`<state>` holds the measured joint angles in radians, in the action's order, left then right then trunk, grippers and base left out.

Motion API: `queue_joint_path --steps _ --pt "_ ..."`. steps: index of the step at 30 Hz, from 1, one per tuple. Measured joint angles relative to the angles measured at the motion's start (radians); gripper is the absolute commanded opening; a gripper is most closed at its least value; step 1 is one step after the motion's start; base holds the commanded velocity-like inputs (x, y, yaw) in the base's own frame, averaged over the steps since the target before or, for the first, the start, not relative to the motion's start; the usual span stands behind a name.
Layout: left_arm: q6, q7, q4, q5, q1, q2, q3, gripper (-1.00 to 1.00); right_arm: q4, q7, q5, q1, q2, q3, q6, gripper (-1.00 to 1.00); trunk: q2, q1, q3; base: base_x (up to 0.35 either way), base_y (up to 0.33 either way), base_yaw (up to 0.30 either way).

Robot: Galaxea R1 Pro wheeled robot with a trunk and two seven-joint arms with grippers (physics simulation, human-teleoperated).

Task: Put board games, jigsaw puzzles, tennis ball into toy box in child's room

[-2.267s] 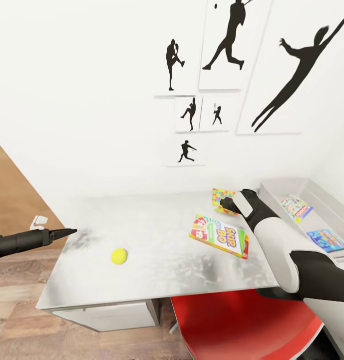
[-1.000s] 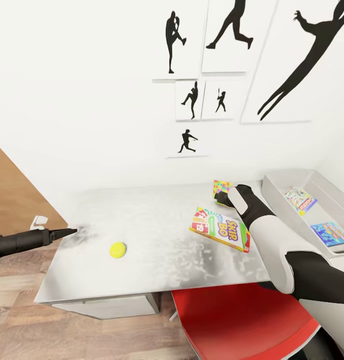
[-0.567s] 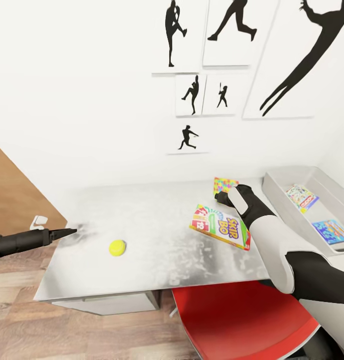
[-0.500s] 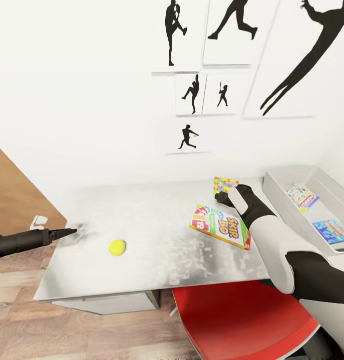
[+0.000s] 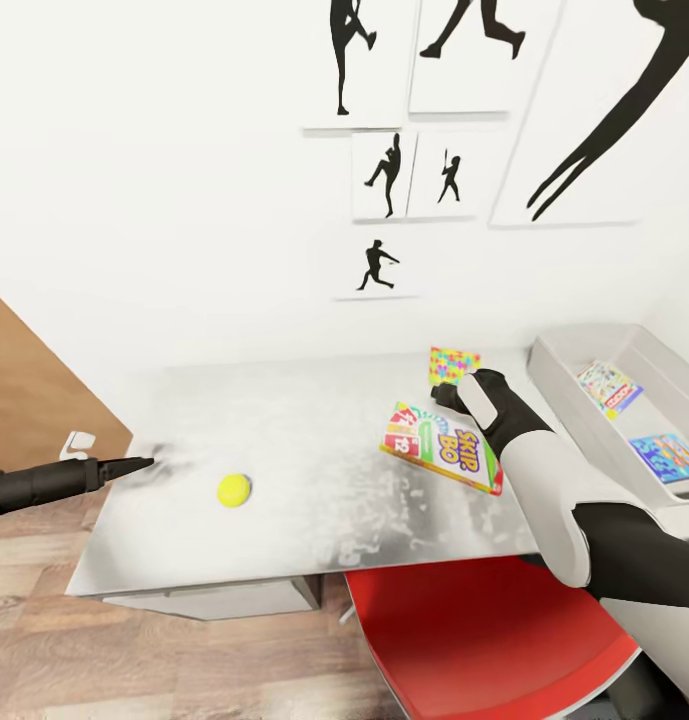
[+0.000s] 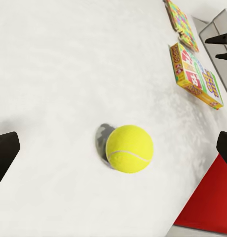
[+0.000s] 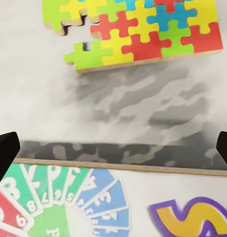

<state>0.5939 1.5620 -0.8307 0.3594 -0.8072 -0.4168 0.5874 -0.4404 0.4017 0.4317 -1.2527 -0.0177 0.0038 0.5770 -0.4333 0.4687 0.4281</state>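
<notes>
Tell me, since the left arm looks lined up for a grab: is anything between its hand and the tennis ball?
Nothing visible. Bare table lies between the left hand and the tennis ball; the Skip-Bo game box sits well beyond the ball.

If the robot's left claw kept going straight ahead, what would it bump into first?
Probably the tennis ball: the left wrist view looks along the open left gripper and shows the ball centred ahead on the table. Depth is hard to judge.
</notes>
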Motion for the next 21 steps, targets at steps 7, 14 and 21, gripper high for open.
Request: queue_joint_path --steps 7,14,21 --pt "0.000 0.000 0.000 0.000 0.000 -0.001 0.000 1.00 0.000 0.000 0.000 0.000 0.006 0.011 0.000 1.00 0.000 0.000 0.011 0.000 0.000 0.000" --pt "0.000 0.000 0.000 0.000 -0.001 -0.001 0.000 1.00 0.000 -0.004 0.001 0.000 0.007 0.017 0.000 1.00 0.000 0.000 0.013 0.000 0.000 0.000" --pt "0.000 0.000 0.000 0.000 -0.001 -0.002 0.000 1.00 0.000 -0.004 0.001 0.000 0.000 0.016 0.000 1.00 0.000 0.000 0.013 0.000 0.000 0.000"
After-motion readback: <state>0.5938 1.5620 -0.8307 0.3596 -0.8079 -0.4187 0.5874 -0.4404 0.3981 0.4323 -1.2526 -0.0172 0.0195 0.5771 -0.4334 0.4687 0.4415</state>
